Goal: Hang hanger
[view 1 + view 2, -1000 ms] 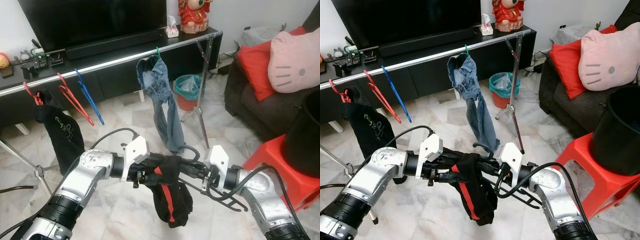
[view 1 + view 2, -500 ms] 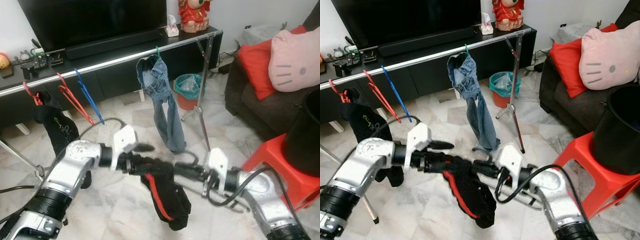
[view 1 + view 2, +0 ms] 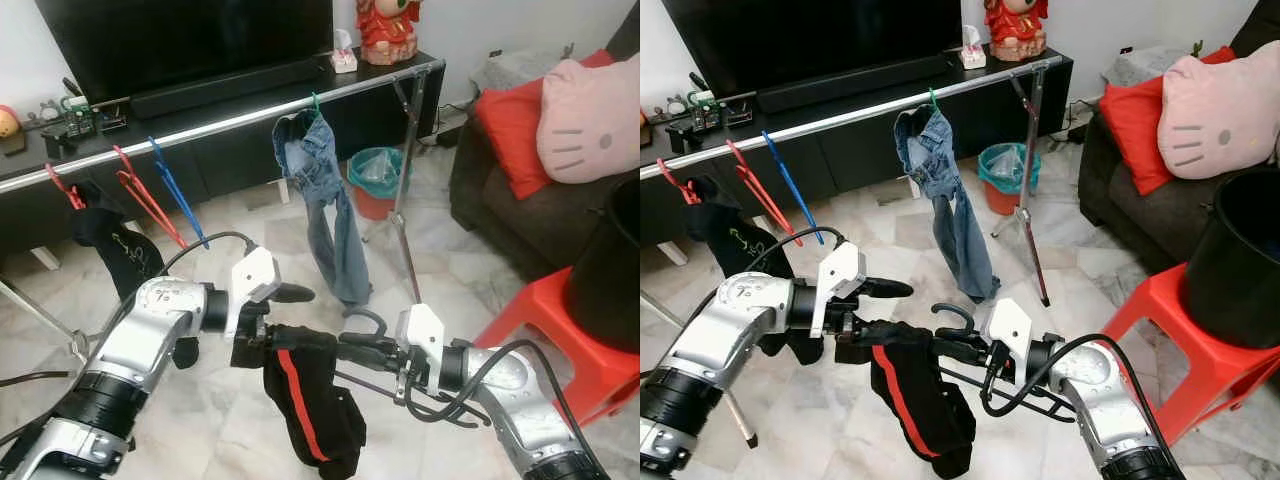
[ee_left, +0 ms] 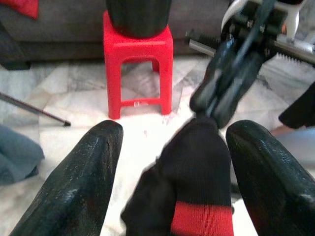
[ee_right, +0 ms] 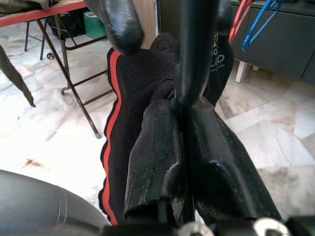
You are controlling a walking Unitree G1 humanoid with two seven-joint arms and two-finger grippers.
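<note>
Nearest me, at about five o'clock in the head view, my right gripper (image 3: 352, 348) is pinched tight on the black hanger (image 3: 985, 372); the wrist camera shows both fingers (image 5: 156, 147) closed against its thin neck. The hook curls up just above the grip, and the wire frame trails back under my forearm. Draped over the hanger's far end, at six o'clock, hangs the black garment with a red stripe (image 3: 305, 405).

At seven o'clock my left gripper (image 3: 262, 318) stands wide open — one finger (image 3: 293, 293) juts out above the cloth, and in its wrist view the two pads (image 4: 74, 182) straddle the garment's top edge without pressing on it.

Further off, from ten to one o'clock, runs the silver rail (image 3: 230, 123) with two red hangers (image 3: 140, 195), a blue hanger (image 3: 180, 195) and jeans (image 3: 325, 215) on it.

The job now, as I judge it, is seating the garment squarely (it looks bunched to one side) before I carry it up. I'd close the left fingers lightly on the cloth, draw it along the frame, keep the right grip firm — then aim the hook at the bare stretch of rail between the blue hanger and the jeans.
</note>
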